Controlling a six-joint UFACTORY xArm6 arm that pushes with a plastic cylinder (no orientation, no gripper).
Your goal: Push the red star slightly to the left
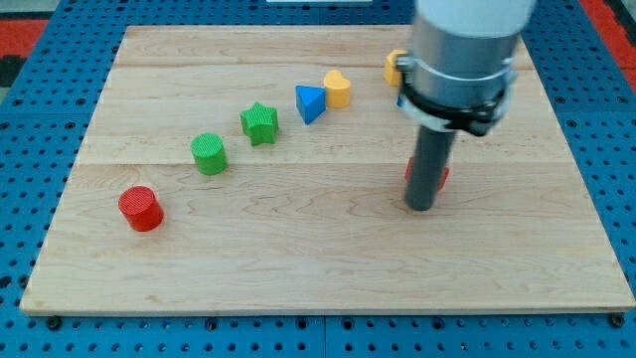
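The red star [442, 177] is mostly hidden behind my rod; only small red edges show on both sides of it, right of the board's middle. My tip [420, 206] rests on the wooden board [298, 249], right in front of the red star and touching or nearly touching it. The rod hangs from the grey arm body at the view's top right.
A red cylinder [140, 208] sits at the left. A green cylinder [209, 153], a green star [259, 122], a blue triangle [310, 102] and a yellow heart [338, 89] form a diagonal line. A yellow block [395, 66] and a blue sliver peek from behind the arm.
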